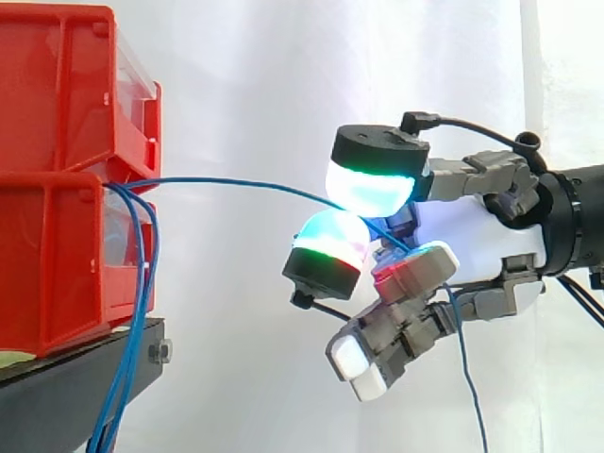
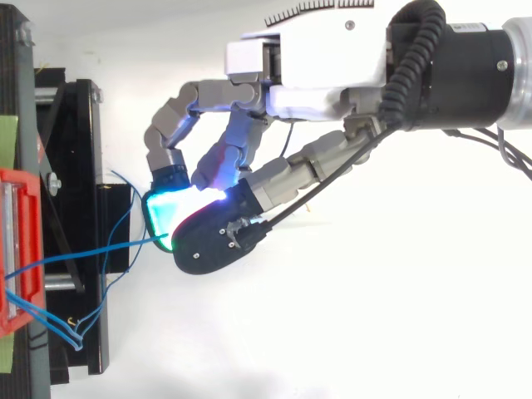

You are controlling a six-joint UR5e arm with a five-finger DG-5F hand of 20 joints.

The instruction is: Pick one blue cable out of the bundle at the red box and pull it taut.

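White curtain (image 1: 247, 87), black stand (image 1: 57, 406).

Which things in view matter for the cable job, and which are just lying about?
Job: the blue cable, pinched by the hand between its fingers; the hanging cable bundle; the red bins.
Just there: the black stand; the white curtain.

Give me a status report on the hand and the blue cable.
Hand shut on one blue cable, pinched between pads. Cable runs from red box to hand, slightly bowed. Other blue cables hang at the box.
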